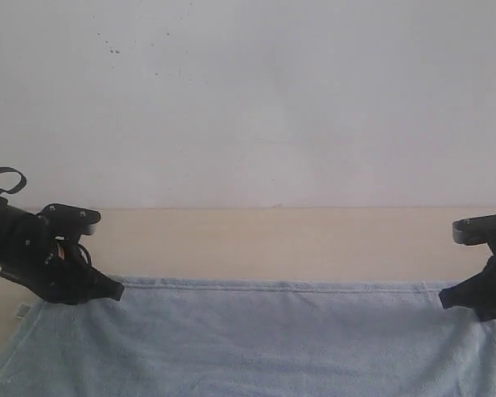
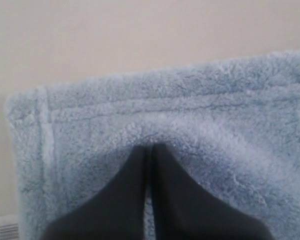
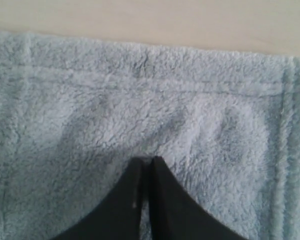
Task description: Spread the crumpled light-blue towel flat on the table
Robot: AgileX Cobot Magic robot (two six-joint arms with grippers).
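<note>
Beige table (image 1: 273,240) holds flat towel (image 1: 256,339) (left hand (image 2: 149,148), right hand (image 3: 146,160) seemingly pinching)

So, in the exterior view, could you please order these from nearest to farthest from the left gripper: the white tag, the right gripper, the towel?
1. Towel: its far hem lies right at the tips of the left gripper.
2. White tag: at the towel's left edge, just below the left arm.
3. Right gripper: across the whole towel, near its far right corner.
</note>
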